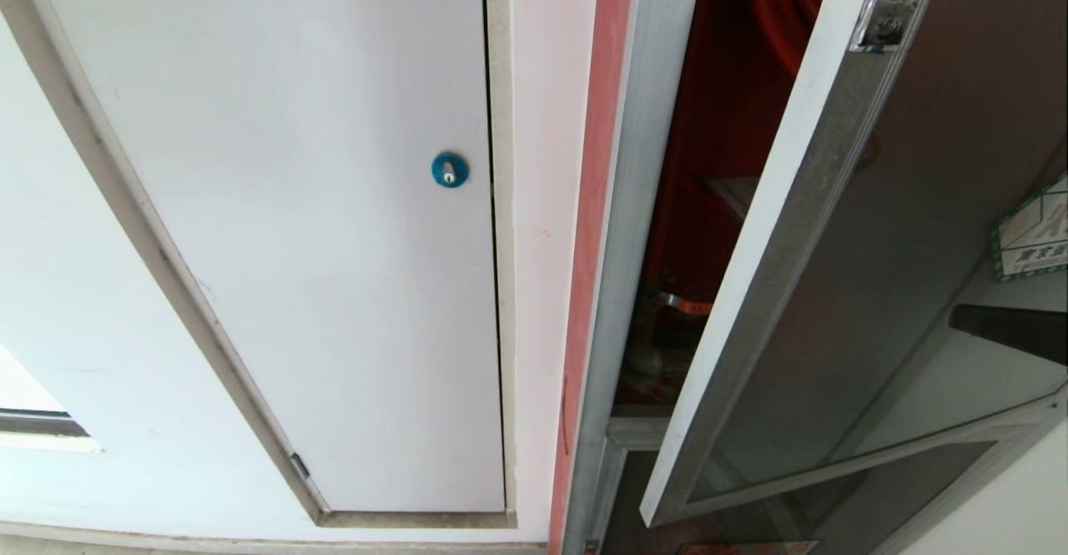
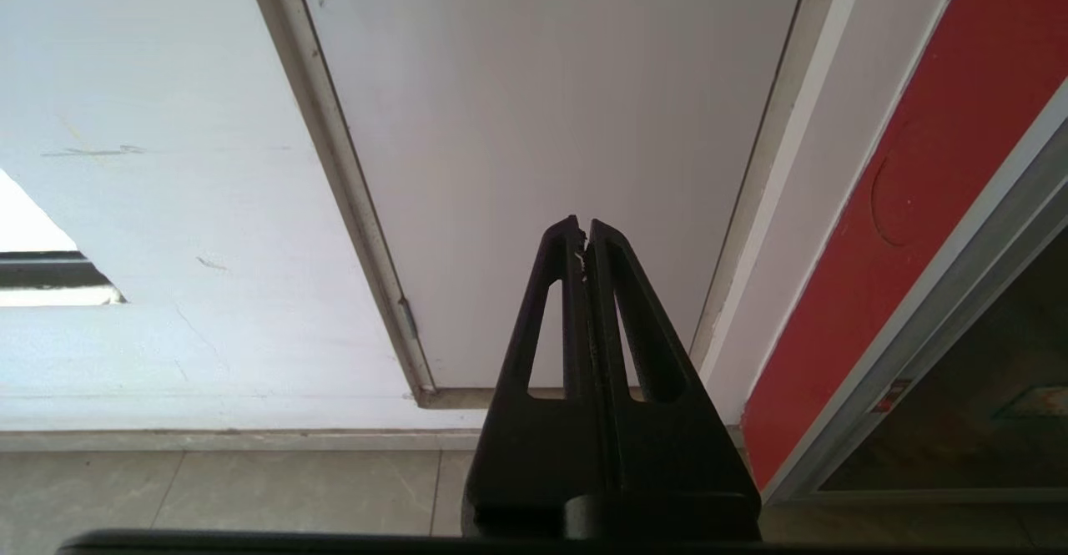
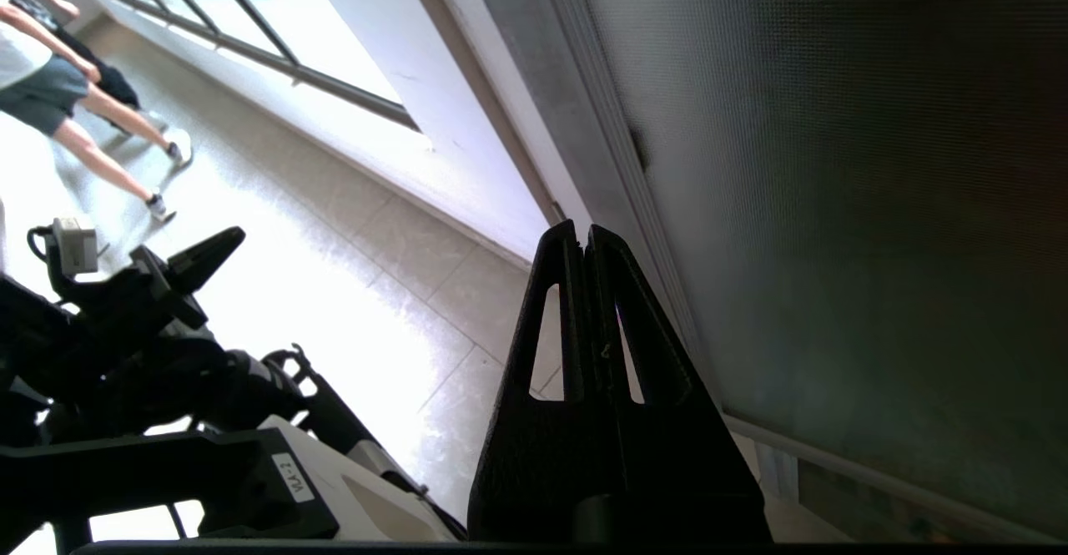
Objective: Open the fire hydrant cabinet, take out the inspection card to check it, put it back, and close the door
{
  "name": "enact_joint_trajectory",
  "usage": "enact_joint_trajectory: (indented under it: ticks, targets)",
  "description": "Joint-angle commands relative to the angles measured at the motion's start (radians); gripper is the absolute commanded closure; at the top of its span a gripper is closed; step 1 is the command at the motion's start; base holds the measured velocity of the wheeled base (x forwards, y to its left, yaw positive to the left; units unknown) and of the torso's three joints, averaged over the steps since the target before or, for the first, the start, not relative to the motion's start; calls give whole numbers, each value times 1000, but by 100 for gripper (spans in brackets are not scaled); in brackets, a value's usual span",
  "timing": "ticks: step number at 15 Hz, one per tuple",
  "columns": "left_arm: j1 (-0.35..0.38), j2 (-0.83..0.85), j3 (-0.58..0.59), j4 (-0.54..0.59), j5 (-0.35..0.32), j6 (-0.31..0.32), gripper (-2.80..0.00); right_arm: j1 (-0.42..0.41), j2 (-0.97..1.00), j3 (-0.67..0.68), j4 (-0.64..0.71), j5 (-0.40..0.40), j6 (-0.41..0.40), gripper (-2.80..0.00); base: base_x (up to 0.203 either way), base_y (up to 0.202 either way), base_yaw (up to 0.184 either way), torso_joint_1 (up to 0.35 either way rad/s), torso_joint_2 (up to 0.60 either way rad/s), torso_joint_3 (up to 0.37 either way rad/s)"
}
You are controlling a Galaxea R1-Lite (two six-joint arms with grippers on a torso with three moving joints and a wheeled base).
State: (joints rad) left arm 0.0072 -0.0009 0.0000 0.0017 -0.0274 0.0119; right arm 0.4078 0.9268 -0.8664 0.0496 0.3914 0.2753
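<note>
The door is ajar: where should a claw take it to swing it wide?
Probably the door's free silver edge, hooked from the gap side facing the fire hydrant cabinet. That thick edge stands clear of the frame; the glass offers no grip. The shut right claw would need opening.

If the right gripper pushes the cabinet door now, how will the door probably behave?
The door stands ajar in a metal frame, so it probably swings stiffly as one piece. Its frosted glass looks smooth; the shut right gripper beside it might slide, and hard knocks seem risky.
</note>
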Motion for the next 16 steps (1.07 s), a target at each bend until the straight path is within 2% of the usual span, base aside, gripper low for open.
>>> enact_joint_trajectory:
  ticks: [1, 4, 7, 8, 11, 16]
  targets:
    - [0, 1, 0, 0, 0, 0, 0, 115, 17, 0, -3, -95, 1, 0, 0, 0, 0, 0, 0, 0]
    - [0, 1, 0, 0, 0, 0, 0, 266, 17, -2, -29, -271, -4, 0, 0, 0, 0, 0, 0, 0]
    - [0, 1, 0, 0, 0, 0, 0, 376, 81, 0, -134, -457, -34, 0, 0, 0, 0, 0, 0, 0]
    - [0, 1, 0, 0, 0, 0, 0, 393, 103, -1, -171, -494, -48, 0, 0, 0, 0, 0, 0, 0]
    - [0, 1, 0, 0, 0, 0, 0, 419, 159, -9, -243, -542, -81, 0, 0, 0, 0, 0, 0, 0]
    - [0, 1, 0, 0, 0, 0, 0, 419, 186, -47, -257, -554, -88, 0, 0, 0, 0, 0, 0, 0]
